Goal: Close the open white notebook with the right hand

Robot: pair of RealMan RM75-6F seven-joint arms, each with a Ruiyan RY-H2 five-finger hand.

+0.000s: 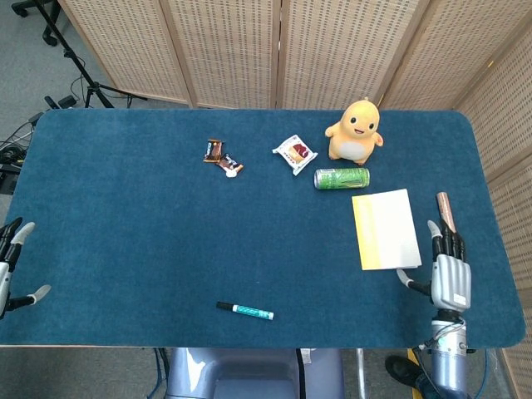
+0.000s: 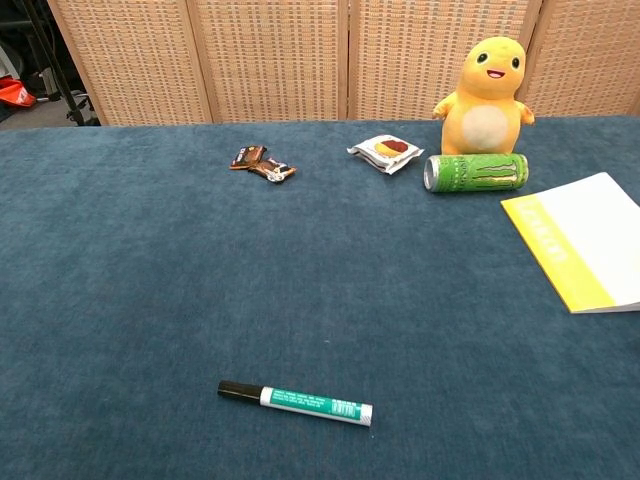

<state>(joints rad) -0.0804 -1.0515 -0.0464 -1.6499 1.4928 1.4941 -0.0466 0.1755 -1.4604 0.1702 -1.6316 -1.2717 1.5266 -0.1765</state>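
White notebook [image 1: 386,229] lies flat and shut on the blue table [image 1: 166,233], cover up, yellow strip along its left edge, just below the green can [image 1: 342,178]. Task looks done. Right hand [image 1: 449,274] sits near the notebook's lower right corner, not touching it, fingers extended and holding nothing. Left hand [image 1: 10,266] is at the far left table edge, also empty, fingers apart.

Risks from here, my read:
- Right hand's thumb is close to the notebook corner; a sloppy retract could snag the cover and flip it open.
- Brown stick [image 1: 450,224] lies just beside the right fingertips, easy to knock and roll.
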